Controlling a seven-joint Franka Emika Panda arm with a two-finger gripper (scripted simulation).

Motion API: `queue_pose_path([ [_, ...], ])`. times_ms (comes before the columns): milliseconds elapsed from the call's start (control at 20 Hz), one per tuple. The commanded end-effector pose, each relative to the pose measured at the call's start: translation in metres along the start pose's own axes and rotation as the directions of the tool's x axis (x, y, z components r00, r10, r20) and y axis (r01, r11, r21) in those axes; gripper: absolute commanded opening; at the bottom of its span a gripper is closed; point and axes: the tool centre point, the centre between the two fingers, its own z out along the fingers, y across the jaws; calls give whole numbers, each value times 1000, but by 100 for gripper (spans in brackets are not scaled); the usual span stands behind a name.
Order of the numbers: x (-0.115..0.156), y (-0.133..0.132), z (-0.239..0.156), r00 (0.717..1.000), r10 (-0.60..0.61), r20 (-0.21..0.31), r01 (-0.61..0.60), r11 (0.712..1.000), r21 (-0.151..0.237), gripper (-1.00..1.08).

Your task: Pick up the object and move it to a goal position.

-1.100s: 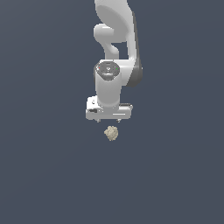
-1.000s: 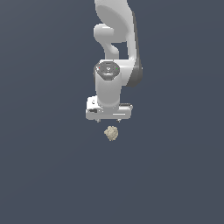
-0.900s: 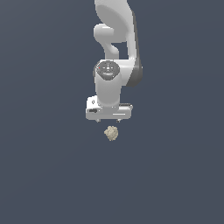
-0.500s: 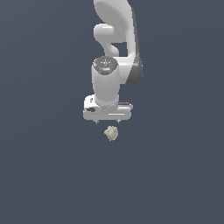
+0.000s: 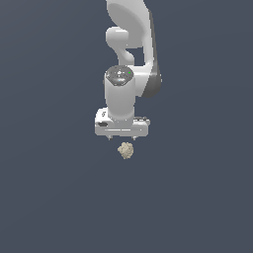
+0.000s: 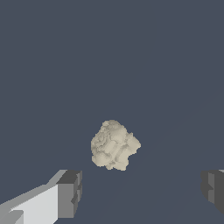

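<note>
Gripper (image 5: 122, 138) poised directly over the object (image 5: 126, 150), jaws spread wide, nothing between them. In the wrist view, gripper (image 6: 142, 191) fingertips (image 6: 69, 194) well apart on either side, clump (image 6: 114, 145) lying between them and clear of both. Object on the flat dark ground, just below the white hand, untouched. Compared with a second ago: hand tilted slightly, wrist cap now angled more toward the camera, hand a little lower. Clump unmoved.
</note>
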Motion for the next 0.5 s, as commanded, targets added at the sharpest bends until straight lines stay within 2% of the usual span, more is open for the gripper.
queue_pose_path([
  [0,0,-1,3,1000,30,1,-30,1000,1,100],
  [250,-1,-4,13,993,121,2,-121,993,3,100],
  [450,-2,-7,23,976,218,4,-218,976,5,100],
])
